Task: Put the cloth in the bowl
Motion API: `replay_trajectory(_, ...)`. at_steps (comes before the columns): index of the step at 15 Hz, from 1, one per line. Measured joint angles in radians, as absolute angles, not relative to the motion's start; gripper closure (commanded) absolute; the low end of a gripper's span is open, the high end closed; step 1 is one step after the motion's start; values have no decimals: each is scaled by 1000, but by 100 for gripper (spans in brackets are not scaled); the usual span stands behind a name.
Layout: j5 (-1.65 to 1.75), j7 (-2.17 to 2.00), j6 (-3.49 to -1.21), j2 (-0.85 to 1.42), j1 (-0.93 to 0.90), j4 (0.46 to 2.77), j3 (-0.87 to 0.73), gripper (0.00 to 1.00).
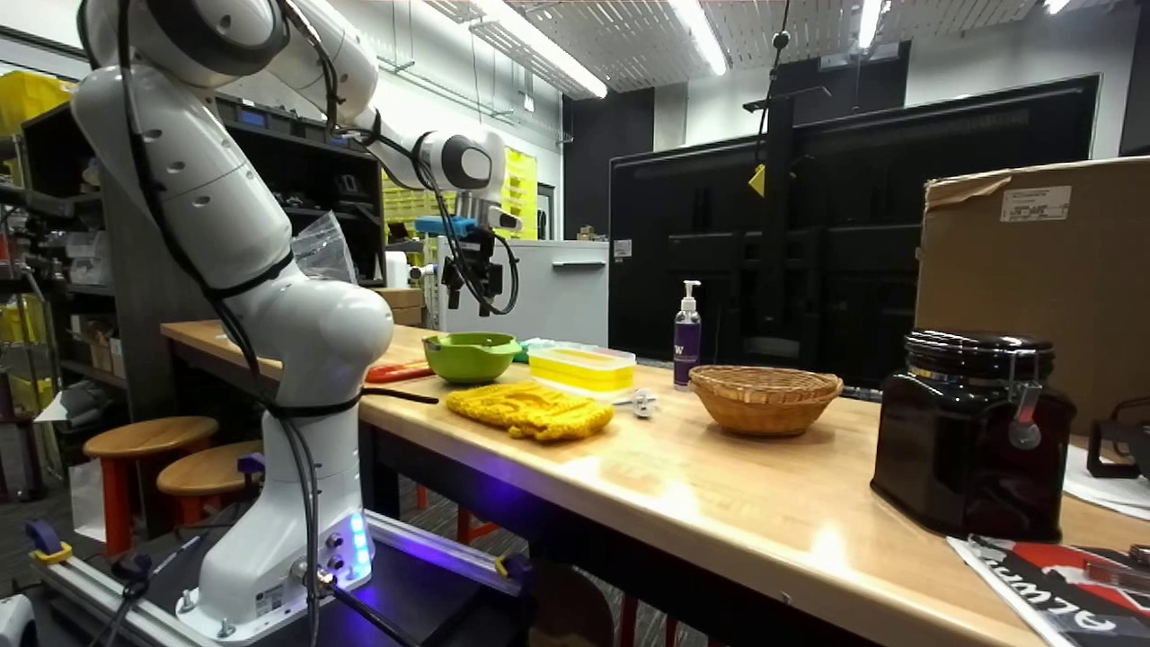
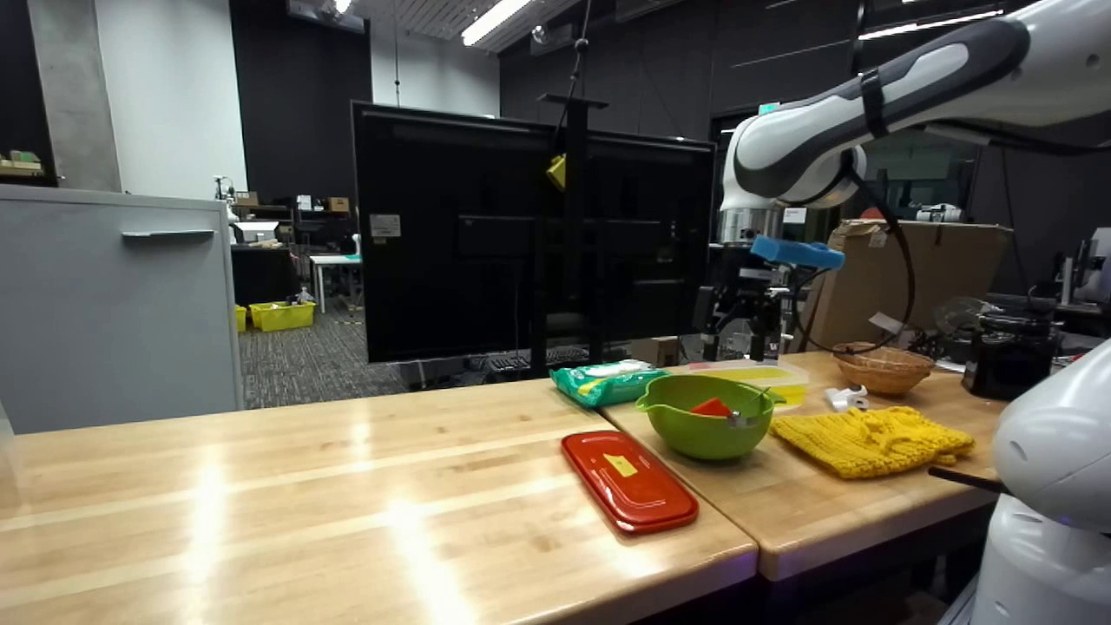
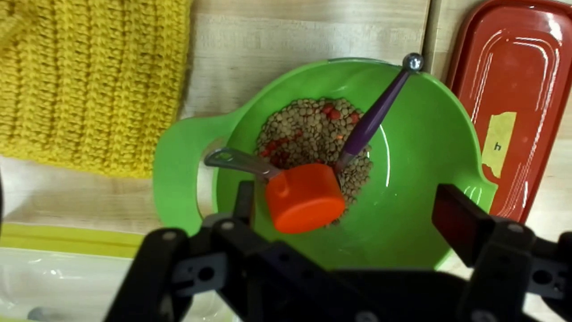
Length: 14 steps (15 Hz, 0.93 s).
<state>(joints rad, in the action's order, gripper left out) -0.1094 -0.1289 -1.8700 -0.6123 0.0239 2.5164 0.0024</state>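
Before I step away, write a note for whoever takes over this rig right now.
Gripper: open, holding nothing, above the green bowl.
Yellow knitted cloth: lying on the wooden table, beside the bowl's handle.
Bowl: holds lentil-like grains, an orange measuring cup and a purple-handled utensil.
Done: nothing yet; the cloth is outside the bowl.
Left: grasp the cloth, lift it and lower it into the bowl, likely on top of the cup and utensil.

Both exterior views see the bowl point(image 2: 707, 438) sidelong, the wrist view closely overhead.
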Motion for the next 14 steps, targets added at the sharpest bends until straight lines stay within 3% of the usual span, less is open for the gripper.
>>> replay_trajectory(14, -97, -100, -1865, -613, 44, 2517, -34, 0)
